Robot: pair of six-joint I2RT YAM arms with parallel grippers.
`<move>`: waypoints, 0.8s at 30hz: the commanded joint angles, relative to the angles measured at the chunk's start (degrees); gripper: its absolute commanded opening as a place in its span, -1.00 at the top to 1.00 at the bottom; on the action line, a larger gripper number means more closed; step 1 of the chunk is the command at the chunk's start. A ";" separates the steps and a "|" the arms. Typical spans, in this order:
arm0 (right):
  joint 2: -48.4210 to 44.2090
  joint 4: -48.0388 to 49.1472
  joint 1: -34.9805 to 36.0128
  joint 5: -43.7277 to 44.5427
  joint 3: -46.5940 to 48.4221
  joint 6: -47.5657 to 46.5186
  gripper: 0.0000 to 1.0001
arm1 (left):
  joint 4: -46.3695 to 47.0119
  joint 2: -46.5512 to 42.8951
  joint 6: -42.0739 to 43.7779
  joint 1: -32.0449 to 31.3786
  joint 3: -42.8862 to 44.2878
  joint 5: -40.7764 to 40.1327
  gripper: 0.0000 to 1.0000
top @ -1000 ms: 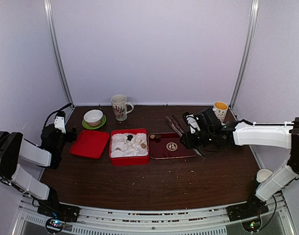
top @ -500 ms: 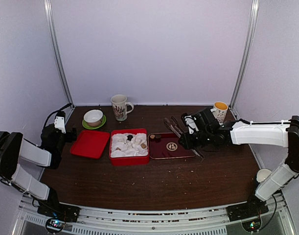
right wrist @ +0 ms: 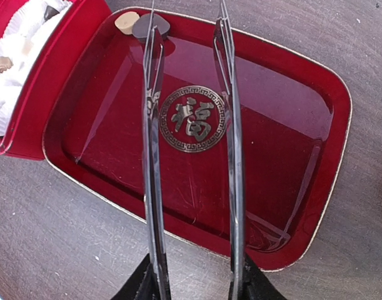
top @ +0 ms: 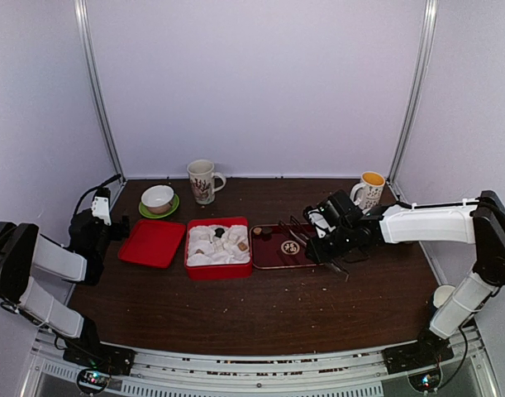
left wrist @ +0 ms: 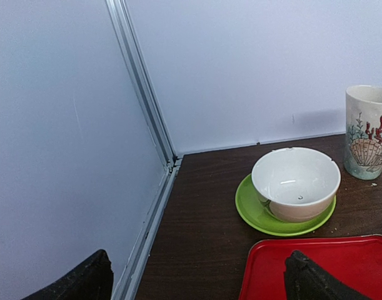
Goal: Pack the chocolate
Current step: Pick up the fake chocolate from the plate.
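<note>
Two chocolates, a cream piece (right wrist: 127, 22) and a dark brown one (right wrist: 150, 26), lie at the far left corner of the dark red tray (right wrist: 284, 206). Several more chocolates (top: 223, 240) sit in the white insert of the red box (top: 218, 266). My right gripper (right wrist: 194, 275) is shut on metal tongs (right wrist: 150, 156), whose two arms stand spread apart over the tray, their tips near the two pieces. It shows in the top view (top: 325, 240) at the tray's right side. My left gripper (left wrist: 197, 281) is open and empty, at the red lid's (left wrist: 341, 269) left edge.
A white bowl (left wrist: 296, 181) on a green saucer (left wrist: 253, 212) and a shell-printed mug (left wrist: 369, 128) stand behind the lid. A mug with orange inside (top: 370, 188) is at the back right. The wall rail (left wrist: 154, 206) runs close on the left.
My right arm has lowered the tongs over the dark red tray toward its far left corner. The left arm has not moved.
</note>
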 commanded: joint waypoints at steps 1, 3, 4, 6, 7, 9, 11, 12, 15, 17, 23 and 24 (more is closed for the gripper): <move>0.33 -0.87 -0.28 0.10 1.28 -1.05 0.21 | 3.58 -0.15 0.89 0.37 -0.51 1.31 -0.96; 0.07 -0.90 -0.32 -0.76 1.25 -1.24 0.21 | 3.59 -0.15 0.90 0.34 -0.47 1.32 -0.96; -0.18 -0.64 -0.28 -0.87 0.88 -1.43 0.21 | 3.65 -0.15 0.91 0.34 -0.47 1.30 -0.96; -0.29 -0.74 -0.28 -0.01 0.62 -1.66 0.21 | 3.64 -0.15 0.85 0.34 -0.47 1.25 -0.96; -0.08 -1.38 -0.28 0.44 0.78 -1.70 0.21 | 4.05 -0.25 0.61 0.30 -0.47 0.65 -0.96; 0.15 -2.18 -0.28 0.26 1.12 -1.88 0.21 | 5.93 -0.12 -0.60 0.29 -2.96 -2.59 -0.95; 0.02 -1.98 -0.28 -0.29 0.80 -2.20 0.21 | 6.63 0.06 -2.71 0.29 -3.09 -7.29 -0.96; 0.07 -1.70 -0.28 -0.35 0.67 -2.38 0.21 | 5.91 0.07 -3.07 0.31 -2.79 -8.40 -0.96; 1.30 -2.18 -0.28 -0.15 1.46 -2.62 0.21 | 1.51 0.24 -2.92 0.29 -0.36 -8.21 -0.96; 2.06 -2.56 -0.28 -0.70 2.39 -2.62 0.20 | 1.13 0.21 -2.93 0.30 0.51 -7.97 -0.96; 5.88 -2.68 -0.28 -2.53 5.83 -2.83 0.18 | 1.09 0.29 -2.87 0.30 0.59 -7.92 -0.96; 6.68 -2.59 -0.28 -3.00 6.58 -2.77 0.16 | 1.07 0.29 -2.87 0.31 0.66 -7.85 -0.96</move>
